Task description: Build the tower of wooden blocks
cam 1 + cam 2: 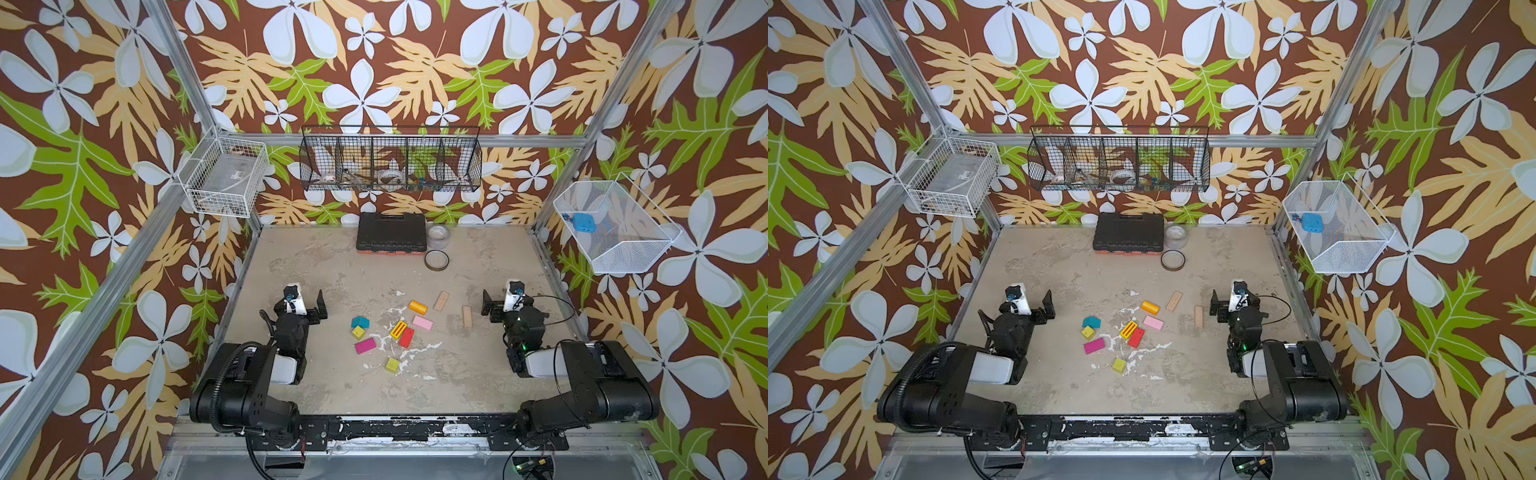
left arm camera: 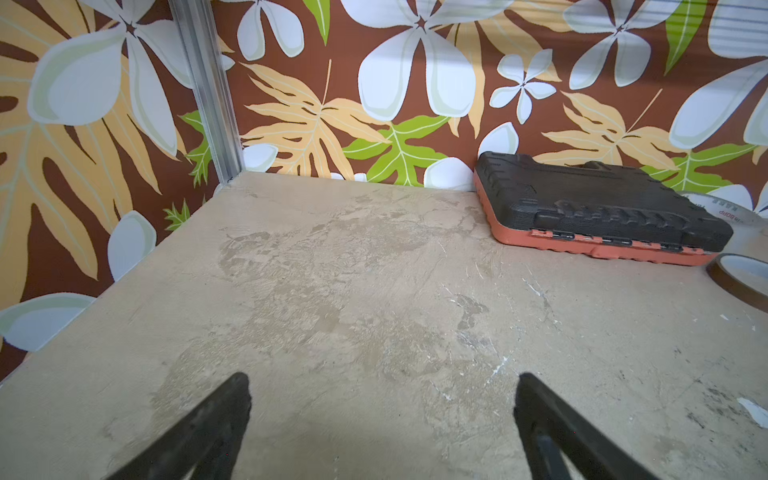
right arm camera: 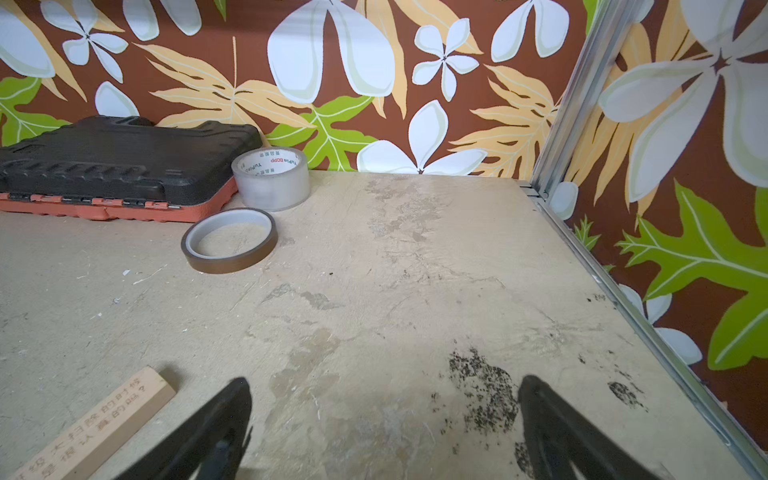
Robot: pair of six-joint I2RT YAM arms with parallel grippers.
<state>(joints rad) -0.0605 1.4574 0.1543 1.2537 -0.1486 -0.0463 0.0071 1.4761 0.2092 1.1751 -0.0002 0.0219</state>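
lying loose between left pincer (image 2: 382, 380) and right pincer (image 3: 384, 384) — blocks (image 1: 399, 329), untouched

Looked like a robotics lab test cell, not a home or shop. Was boxed in by bare aluminium posts (image 2: 208, 83) and printed floral backdrop panels (image 1: 374, 62). Had a black left arm (image 1: 249, 386) and right arm (image 1: 602, 386), each with a white wrist camera (image 1: 296, 305), mounted on a chipped rail (image 1: 395, 428) at the front of a scuffed, paint-flecked tabletop (image 1: 374, 395). Kept supplies in a white wire basket (image 1: 218, 203), a black divided basket (image 1: 457, 166) and a white mesh basket (image 1: 631, 257) hung on the walls. Stored a black-and-orange tool case (image 1: 390, 232), a clear tape roll (image 3: 272, 183) and a brown tape roll (image 3: 228, 262) near the back wall.
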